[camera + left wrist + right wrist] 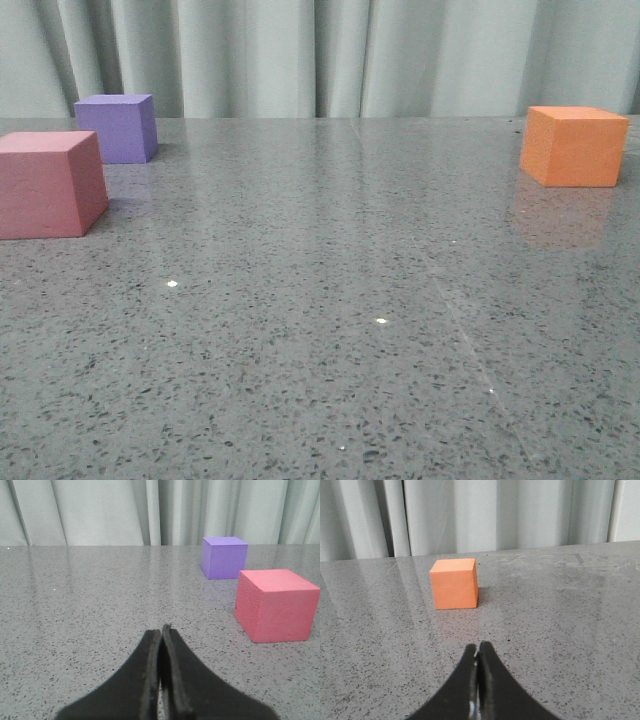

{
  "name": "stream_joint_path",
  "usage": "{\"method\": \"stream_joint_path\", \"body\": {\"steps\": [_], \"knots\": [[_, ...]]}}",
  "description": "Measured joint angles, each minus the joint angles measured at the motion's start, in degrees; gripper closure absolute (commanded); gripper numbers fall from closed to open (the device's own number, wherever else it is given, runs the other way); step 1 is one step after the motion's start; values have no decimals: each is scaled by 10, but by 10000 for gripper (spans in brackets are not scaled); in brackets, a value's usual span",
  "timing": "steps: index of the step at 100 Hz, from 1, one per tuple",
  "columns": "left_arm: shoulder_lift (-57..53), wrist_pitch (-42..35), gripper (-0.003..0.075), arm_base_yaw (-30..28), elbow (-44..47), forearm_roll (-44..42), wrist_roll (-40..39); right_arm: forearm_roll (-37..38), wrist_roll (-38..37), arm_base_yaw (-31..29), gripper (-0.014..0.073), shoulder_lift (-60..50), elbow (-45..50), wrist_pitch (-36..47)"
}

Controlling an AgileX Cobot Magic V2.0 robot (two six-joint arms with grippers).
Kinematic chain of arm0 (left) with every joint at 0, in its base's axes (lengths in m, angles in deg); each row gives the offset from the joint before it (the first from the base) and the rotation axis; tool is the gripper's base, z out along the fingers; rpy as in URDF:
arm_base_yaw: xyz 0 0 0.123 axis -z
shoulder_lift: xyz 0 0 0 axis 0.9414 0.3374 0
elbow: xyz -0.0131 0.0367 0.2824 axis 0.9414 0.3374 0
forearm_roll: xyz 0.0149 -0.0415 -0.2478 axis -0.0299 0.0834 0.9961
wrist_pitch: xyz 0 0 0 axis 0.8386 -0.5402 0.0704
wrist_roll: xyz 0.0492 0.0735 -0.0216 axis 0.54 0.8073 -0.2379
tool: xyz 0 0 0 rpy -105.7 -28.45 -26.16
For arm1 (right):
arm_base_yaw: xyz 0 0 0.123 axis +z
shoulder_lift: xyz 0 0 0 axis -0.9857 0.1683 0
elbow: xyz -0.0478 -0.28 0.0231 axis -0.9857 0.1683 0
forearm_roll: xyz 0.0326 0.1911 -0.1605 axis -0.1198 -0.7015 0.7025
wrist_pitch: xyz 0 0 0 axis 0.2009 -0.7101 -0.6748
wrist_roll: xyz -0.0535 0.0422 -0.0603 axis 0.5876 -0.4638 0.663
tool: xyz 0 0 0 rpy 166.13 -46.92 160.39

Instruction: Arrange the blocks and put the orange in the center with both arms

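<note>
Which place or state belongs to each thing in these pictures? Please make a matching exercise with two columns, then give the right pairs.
Column 1
1. orange cube
2. pink cube
3. purple cube
4. left gripper

Column 2
A. far left of the table in the front view, nearest the camera of the cubes
B. shut, holding nothing
C. alone on the right side of the table
D. just behind the pink cube, closer to the curtain

Pairs: 1-C, 2-A, 3-D, 4-B
</note>
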Motion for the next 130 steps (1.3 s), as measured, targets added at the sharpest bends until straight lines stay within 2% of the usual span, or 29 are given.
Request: {"method": "stream_joint_path", "body": {"steps": [70,96,111,130], "knots": [[0,-1,739,0,0,0,0,0,0,0,715,0,0,0],[0,-35,740,0,-5,9,0,0,0,0,715,0,-5,-3],[0,-8,740,0,-60,27,0,0,0,0,713,1,-55,-43],[66,51,740,0,-192,30,0,0,0,0,713,56,-156,-140]]}}
